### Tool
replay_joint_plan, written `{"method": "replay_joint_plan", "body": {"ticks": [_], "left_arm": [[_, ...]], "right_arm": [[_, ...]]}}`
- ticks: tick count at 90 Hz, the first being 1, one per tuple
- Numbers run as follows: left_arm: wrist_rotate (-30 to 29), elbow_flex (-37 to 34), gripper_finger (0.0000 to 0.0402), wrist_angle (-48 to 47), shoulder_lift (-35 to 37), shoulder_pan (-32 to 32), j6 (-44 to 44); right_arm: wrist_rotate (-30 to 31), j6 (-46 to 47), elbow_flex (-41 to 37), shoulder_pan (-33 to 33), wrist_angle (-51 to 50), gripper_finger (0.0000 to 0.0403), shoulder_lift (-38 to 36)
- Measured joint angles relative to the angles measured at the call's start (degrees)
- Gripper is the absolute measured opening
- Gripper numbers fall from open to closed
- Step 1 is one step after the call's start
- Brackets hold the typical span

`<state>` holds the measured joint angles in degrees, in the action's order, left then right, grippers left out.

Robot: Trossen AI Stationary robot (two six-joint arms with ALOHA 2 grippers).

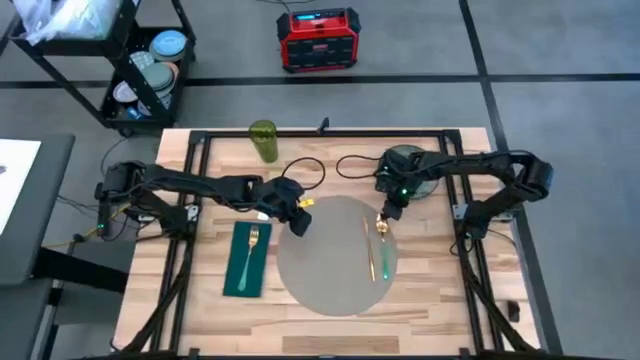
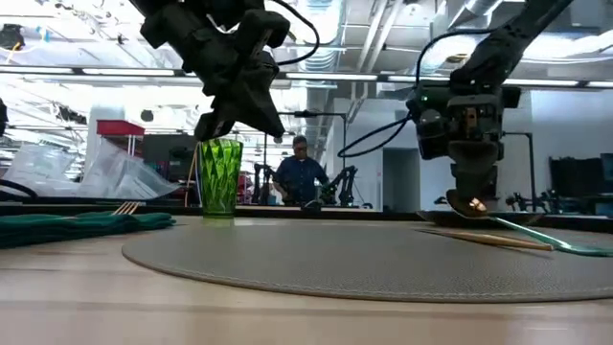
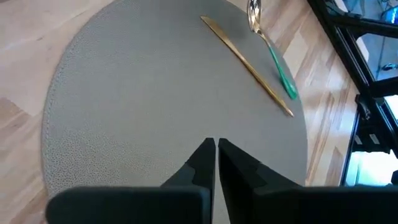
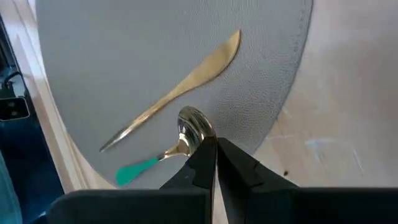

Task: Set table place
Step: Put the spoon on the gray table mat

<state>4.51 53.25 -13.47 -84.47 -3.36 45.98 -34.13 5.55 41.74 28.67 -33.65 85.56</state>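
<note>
Directly beneath right tool (image 4: 216, 144), mat (image 4: 155, 50), tool closed, holding spoon by its bowl

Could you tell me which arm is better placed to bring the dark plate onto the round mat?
Right, probably. The right pincer hovers over the mat's right edge holding the spoon, and the plate lies under that arm. The left pincer, shut, is farther away.

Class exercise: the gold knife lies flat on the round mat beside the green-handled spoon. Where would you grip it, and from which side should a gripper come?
Grip the gold knife around mid-length, coming straight down from above, fingers closing across its narrow width. It lies flat on the mat, so a side approach probably finds no purchase. The spoon lies close alongside, so the finger on that side needs care.
</note>
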Motion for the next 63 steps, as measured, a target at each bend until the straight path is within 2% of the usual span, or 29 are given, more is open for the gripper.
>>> {"method": "replay_joint_plan", "body": {"ticks": [44, 63], "left_arm": [[0.0, 0.0, 0.0001, 0.0, 0.0, 0.0, 0.2], [0.0, 0.0, 0.0001, 0.0, 0.0, 0.0, 0.3]], "right_arm": [[1.2, -0.2, 0.0, 0.0, 0.5, 0.0000, 0.0], [-0.2, -1.5, 0.0, 0.0, 0.9, 0.0000, 0.0]]}}
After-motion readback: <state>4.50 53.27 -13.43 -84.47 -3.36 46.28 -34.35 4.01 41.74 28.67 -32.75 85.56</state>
